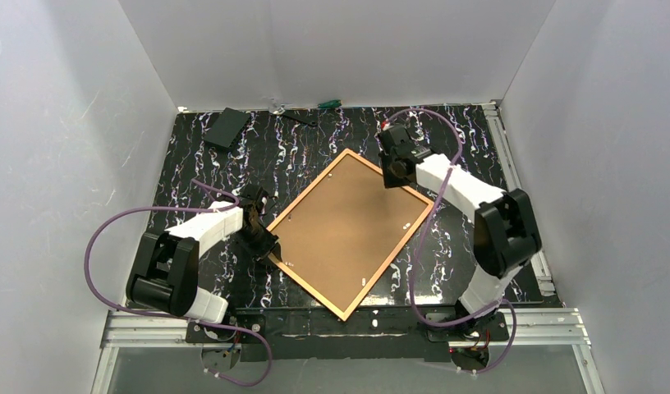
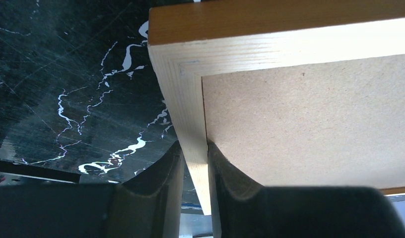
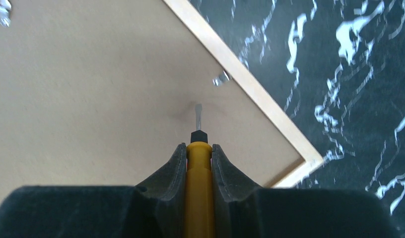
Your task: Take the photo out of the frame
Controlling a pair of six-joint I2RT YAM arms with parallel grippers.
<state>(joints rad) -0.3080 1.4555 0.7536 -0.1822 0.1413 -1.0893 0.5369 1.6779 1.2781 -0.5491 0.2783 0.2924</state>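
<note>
1. Top external view: the frame lies turned like a diamond on the dark marbled worktop. The photo sits inside it, showing only its plain brown board back.
2. The left gripper is at the frame's left corner. In the left wrist view its jaws are clamped on the pale rail, one finger outside it and the other on the board side.
3. The right gripper is over the frame's far-right rail, closed around a yellow-handled screwdriver.
4. The screwdriver's blade points at the board near a small metal tab by the rail; I cannot tell whether the tip touches.
5. A black box and a green-handled tool lie at the worktop's far edge, well apart from the frame.
</note>
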